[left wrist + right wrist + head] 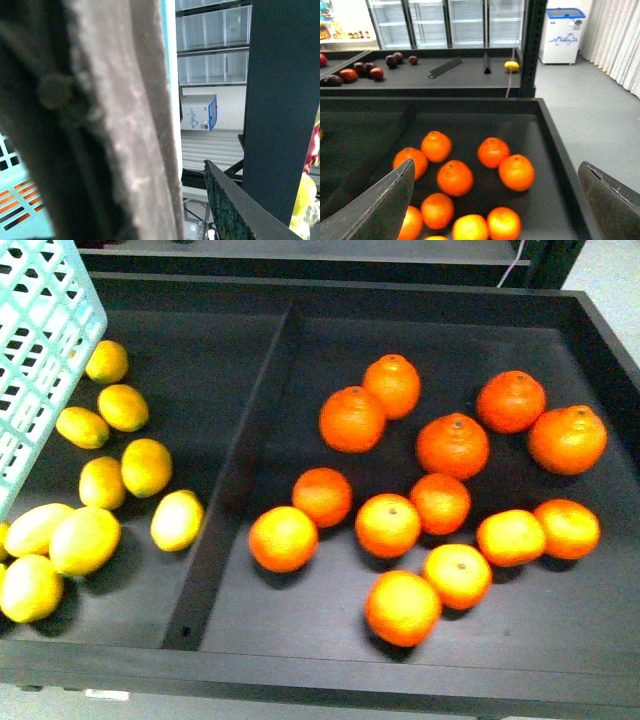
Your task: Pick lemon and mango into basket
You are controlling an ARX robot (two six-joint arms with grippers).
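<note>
The light teal basket (40,350) hangs tilted over the far left corner of the tray. Its brown handle (115,125) fills the left wrist view, blurred and very close, and my left gripper (170,170) is shut on it; one dark finger (230,210) shows beside it. Several lemons lie in the tray's left compartment, one of them (177,519) nearest the divider. I cannot pick out the mango. My right gripper (496,165) is open, with nothing between its fingers, hovering over the oranges. Neither gripper shows in the front view.
A raised divider (240,470) splits the black tray (330,675). Several oranges (387,524) fill the right compartment. In the right wrist view a dark post (532,45) stands behind the tray, with a further shelf of dark fruits (376,73) and one yellow fruit (511,65).
</note>
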